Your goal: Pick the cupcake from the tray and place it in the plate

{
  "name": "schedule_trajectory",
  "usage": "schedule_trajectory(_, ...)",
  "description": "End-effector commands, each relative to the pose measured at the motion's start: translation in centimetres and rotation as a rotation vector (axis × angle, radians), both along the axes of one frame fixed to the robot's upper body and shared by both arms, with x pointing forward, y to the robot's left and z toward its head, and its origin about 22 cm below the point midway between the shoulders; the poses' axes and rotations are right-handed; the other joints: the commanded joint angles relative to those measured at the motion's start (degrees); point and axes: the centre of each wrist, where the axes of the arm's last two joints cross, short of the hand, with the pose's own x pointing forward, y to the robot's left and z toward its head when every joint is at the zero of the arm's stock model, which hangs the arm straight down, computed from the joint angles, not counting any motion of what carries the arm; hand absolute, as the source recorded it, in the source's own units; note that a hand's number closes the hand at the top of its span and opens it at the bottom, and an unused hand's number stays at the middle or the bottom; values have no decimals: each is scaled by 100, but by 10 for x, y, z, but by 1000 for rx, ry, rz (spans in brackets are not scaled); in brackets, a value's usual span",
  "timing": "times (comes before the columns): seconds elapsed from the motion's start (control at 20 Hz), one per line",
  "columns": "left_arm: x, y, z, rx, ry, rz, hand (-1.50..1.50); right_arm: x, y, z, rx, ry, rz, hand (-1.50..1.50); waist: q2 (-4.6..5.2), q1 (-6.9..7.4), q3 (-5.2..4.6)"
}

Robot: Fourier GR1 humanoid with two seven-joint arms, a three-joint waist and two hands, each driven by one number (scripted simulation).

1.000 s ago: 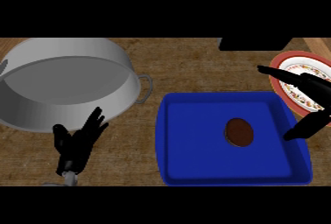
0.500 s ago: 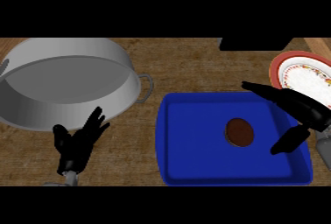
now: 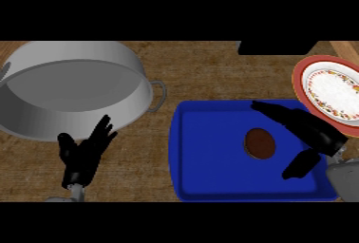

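A brown cupcake [image 3: 260, 143] sits in the right half of the blue tray [image 3: 210, 161]. My right hand [image 3: 312, 132] hangs over the tray's right side, open, with fingers stretched past the cupcake's far side and the thumb [image 3: 300, 163] on its near right; it does not touch the cupcake. The plate [image 3: 331, 92], white with a red patterned rim, lies at the right edge beyond the tray. My left hand [image 3: 84, 154] rests open, fingers up, at the lower left on the wooden counter.
A large grey pot [image 3: 70, 90] with a side handle fills the upper left, just left of the tray. A dark object [image 3: 277, 46] sits at the top edge near the plate.
My right hand has moved left and down from the plate onto the tray, and it now brackets the cupcake. The plate is more exposed. My left hand stays still.
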Motion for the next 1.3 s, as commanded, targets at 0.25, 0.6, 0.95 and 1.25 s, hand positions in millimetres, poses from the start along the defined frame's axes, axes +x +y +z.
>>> schedule_trajectory(0.25,8,1,-9,4,29,-5,0,-2,24,-17,-90,-56,-66,-150,19,-5,-16)
schedule_trajectory(0.6,-14,-7,-7,-11,31,-4,0,-2,37,-50,-120,-15,-31,-150,16,16,-14)
schedule_trajectory(0.95,3,-17,3,13,32,-4,0,17,23,-76,-246,5,93,150,31,47,-11)
schedule_trajectory(1.25,1,20,4,-19,37,-8,0,13,33,-69,-238,-97,91,150,20,13,-14)
